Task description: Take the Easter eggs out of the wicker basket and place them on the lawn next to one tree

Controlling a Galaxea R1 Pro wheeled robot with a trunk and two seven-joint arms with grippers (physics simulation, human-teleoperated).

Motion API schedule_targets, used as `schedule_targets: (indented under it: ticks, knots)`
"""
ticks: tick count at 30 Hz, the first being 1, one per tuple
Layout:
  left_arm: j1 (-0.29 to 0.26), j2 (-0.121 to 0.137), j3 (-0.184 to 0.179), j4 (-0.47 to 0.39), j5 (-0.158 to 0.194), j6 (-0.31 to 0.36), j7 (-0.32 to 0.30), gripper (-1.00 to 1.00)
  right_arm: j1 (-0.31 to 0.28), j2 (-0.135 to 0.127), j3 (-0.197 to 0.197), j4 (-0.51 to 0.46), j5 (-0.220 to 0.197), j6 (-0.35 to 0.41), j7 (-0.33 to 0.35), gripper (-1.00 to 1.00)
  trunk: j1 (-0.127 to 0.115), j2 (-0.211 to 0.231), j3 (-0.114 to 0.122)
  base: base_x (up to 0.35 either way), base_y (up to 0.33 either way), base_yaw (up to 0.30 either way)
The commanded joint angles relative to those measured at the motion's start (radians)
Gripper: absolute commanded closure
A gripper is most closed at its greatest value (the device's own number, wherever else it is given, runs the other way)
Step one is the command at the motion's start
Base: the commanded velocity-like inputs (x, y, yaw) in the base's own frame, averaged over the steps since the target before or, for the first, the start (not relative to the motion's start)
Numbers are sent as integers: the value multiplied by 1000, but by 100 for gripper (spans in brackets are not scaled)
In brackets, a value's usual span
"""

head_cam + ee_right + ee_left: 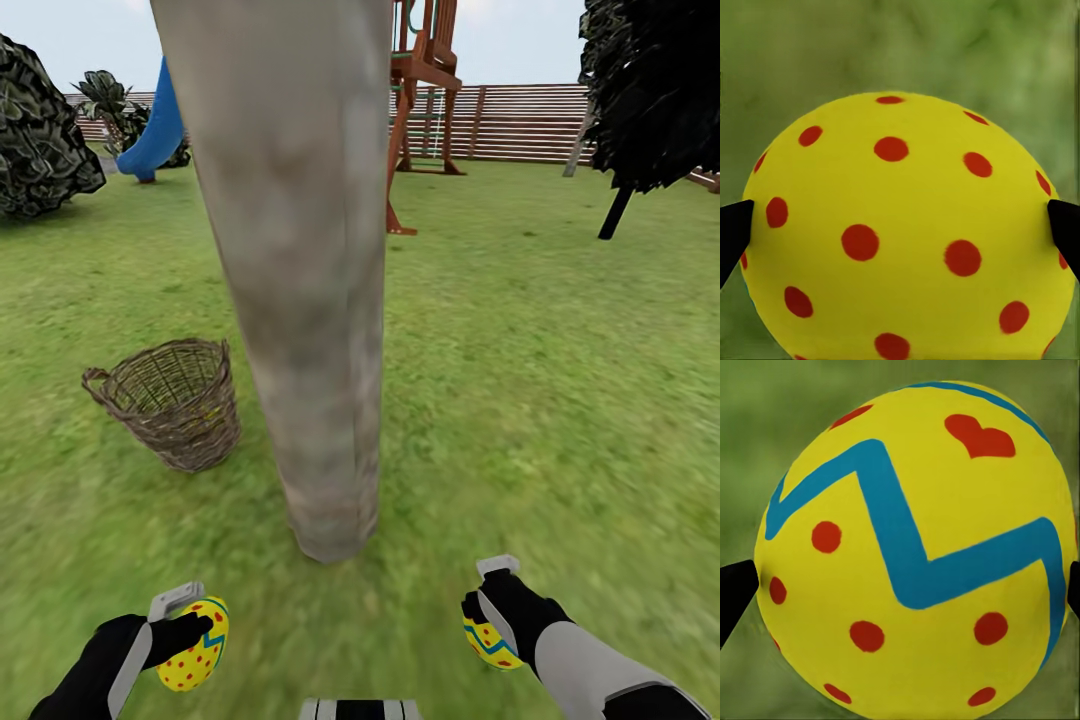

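Left gripper [190, 628], head view: black fingers clamped on a yellow egg [195, 645] with red dots and a blue zigzag, held low over the lawn [520, 380] near the foot of the tree [300, 280], whose thick, pale grey-brown mottled trunk rises through the middle of the picture. Right gripper [487, 620]: closed on a second egg [487, 640] of the same pattern, on the other side of the trunk's base. Wicker basket [175, 400]: brown, woven, tilted, standing on the grass just beside the trunk; its contents cannot be made out.

Left wrist view: egg [915, 562] close up between dark fingertips [735, 592], showing zigzag band, round dots and one red heart, blurred grass behind.

Right wrist view: egg [907, 232] between fingertips [733, 236], dotted face only, over green grass.
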Motion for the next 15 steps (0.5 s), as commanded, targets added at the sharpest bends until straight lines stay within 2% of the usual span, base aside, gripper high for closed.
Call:
schedule_targets:
  ticks: [1, 5, 10, 15]
  knots:
    - [0, -4, 3, -1, 2, 5, -3, 100, 0, -1, 7, -2, -8, 6, -5, 100, 0, 0, -1, 335, 0, 0]
    - [0, -5, 3, -1, 2, 5, -3, 100, 0, -1, 7, -2, -8, 6, -5, 100, 0, 0, -1, 332, 0, 0]
    - [0, -7, 3, -1, 2, 7, -3, 100, 0, -1, 7, -2, -9, 6, -5, 100, 0, 0, -1, 28, 0, 0]
    - [0, -7, 3, -1, 2, 7, -3, 100, 0, -2, 7, -2, -9, 5, -5, 100, 3, -1, -20, 0, 0, 0]
